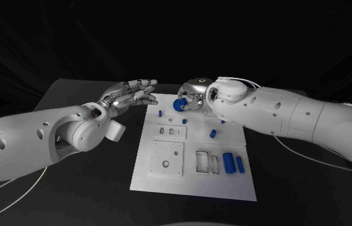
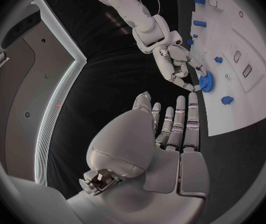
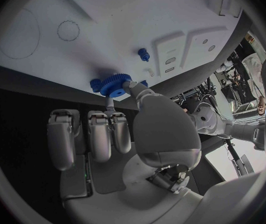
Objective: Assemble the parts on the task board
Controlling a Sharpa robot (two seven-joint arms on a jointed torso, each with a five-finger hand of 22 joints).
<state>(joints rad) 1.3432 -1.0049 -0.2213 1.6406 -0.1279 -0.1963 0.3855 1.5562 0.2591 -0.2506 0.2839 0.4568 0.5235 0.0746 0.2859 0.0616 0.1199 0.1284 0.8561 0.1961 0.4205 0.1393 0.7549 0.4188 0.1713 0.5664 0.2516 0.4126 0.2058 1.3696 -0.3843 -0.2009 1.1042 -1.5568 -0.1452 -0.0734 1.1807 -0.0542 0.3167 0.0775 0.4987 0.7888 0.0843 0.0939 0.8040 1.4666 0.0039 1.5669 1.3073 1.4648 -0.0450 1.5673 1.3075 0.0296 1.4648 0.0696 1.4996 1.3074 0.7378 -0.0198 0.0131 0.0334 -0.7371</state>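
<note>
The white task board [image 1: 192, 182] lies in the middle of the black table. At its far edge my right hand [image 1: 194, 95] pinches a blue gear [image 1: 179, 104] between thumb and a finger, just above the board; the same gear [image 3: 113, 83] shows in the right wrist view with my fingertips [image 3: 130, 86] on it. My left hand [image 1: 133, 95] hovers open beside the board's far left corner, fingers stretched toward the gear [image 2: 207, 81] but apart from it. Small blue pegs [image 1: 160, 113] [image 1: 184, 120] [image 1: 213, 133] stand on the board, and two blue cylinders [image 1: 234, 162] lie near its right edge.
The board carries a square plate with a hole [image 1: 167, 157], a pair of rectangular slots [image 1: 206, 162] and a small slotted block [image 1: 171, 131]. A thin cable [image 1: 304, 157] trails on the table under my right arm. Bare black table surrounds the board.
</note>
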